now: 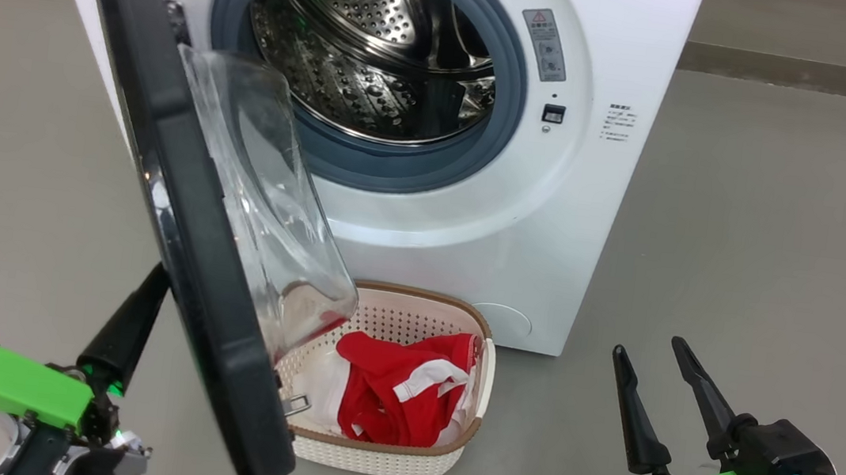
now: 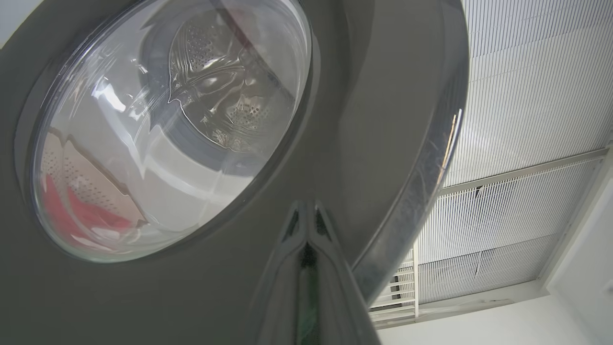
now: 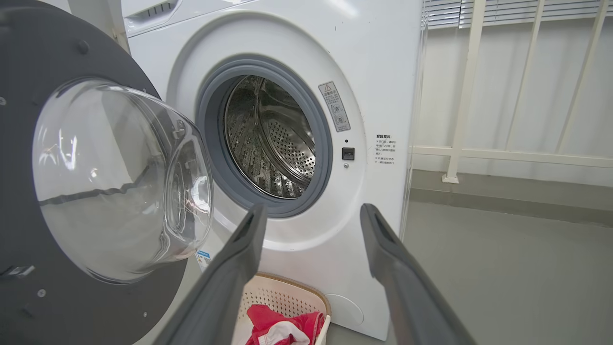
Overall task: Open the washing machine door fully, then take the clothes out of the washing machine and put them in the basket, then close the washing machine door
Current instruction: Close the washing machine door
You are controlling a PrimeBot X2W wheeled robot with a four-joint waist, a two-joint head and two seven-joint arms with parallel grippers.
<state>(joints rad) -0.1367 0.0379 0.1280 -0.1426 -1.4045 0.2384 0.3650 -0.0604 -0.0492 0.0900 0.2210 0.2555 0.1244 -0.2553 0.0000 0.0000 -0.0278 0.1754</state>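
Swinging out on its left-hand hinge, the washing machine door (image 1: 189, 195) is standing partway open, and its glass bowl is overhanging the basket (image 1: 398, 458). The basket is sitting on the floor just before the washing machine (image 1: 601, 210), and the red and white clothes (image 1: 389, 393) are lying inside it. The left fingers (image 2: 282, 287) are pressing together at the door's outer face. The right fingers (image 1: 637, 421) are hovering spread apart, well clear of the machine.
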